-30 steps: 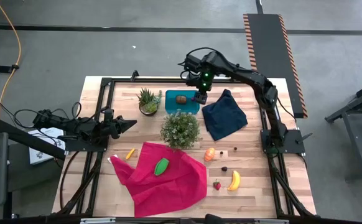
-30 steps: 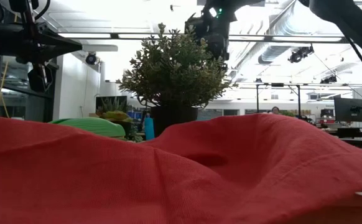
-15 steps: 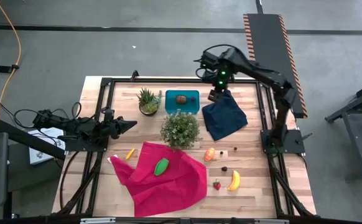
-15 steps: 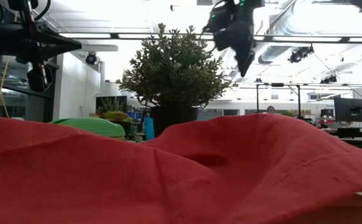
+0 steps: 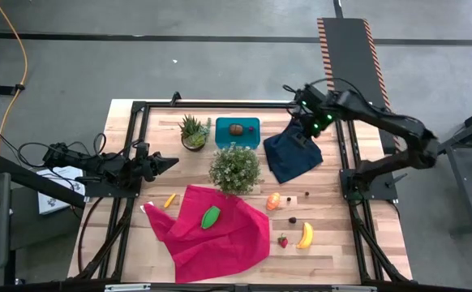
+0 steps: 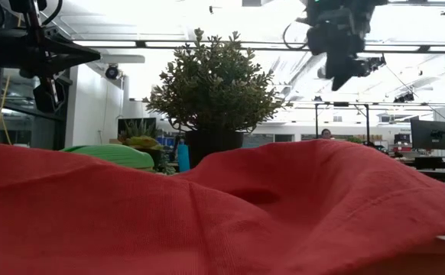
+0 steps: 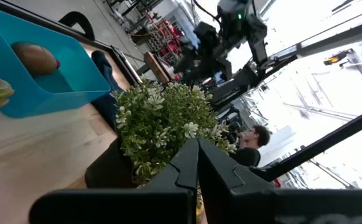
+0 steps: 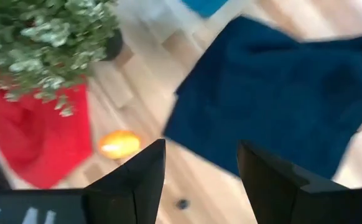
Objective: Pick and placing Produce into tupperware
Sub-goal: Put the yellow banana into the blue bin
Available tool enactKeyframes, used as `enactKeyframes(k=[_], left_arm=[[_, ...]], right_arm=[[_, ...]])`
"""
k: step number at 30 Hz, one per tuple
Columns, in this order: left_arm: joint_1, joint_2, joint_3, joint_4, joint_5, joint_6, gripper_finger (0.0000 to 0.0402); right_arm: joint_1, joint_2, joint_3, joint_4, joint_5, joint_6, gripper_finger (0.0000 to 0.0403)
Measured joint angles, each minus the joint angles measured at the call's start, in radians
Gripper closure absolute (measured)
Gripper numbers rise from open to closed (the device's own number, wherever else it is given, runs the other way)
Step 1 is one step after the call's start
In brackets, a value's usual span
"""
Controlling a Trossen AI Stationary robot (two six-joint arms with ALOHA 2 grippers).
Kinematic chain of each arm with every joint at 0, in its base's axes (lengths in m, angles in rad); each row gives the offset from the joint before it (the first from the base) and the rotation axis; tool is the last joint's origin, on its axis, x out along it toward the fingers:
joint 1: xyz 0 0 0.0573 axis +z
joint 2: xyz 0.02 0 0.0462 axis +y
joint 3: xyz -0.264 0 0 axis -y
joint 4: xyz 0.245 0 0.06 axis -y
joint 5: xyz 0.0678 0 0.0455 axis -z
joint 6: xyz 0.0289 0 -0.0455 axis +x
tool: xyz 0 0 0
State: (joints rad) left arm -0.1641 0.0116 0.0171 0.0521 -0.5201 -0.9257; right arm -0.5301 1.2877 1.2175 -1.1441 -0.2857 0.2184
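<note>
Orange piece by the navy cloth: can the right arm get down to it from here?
Probably yes: the right tool hangs open over the navy cloth, and the orange piece lies uncovered on bare wood.

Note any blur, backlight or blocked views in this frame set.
Right wrist view: motion-smeared; navy cloth and an orange piece look soft. Low view: red cloth fills the foreground, bushy plant and right tool are dark against bright ceiling lights. Left wrist view: washed-out background; teal tub holding the brown oval reads clearly. High view: evenly lit.
</note>
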Motion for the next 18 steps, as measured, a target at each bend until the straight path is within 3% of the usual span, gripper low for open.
enactKeyframes(k=[9, 18], left_arm=[[0.0, 0.0, 0.0, 0.0, 0.051, 0.0, 0.0401], [0.0, 0.0, 0.0, -0.002, 0.091, 0.0, 0.0401]], right_arm=[[0.125, -0.129, -0.15, 0.19, -0.091, 0.389, 0.0215], [0.342, -0.137, -0.17, 0.225, -0.034, 0.715, 0.0215]])
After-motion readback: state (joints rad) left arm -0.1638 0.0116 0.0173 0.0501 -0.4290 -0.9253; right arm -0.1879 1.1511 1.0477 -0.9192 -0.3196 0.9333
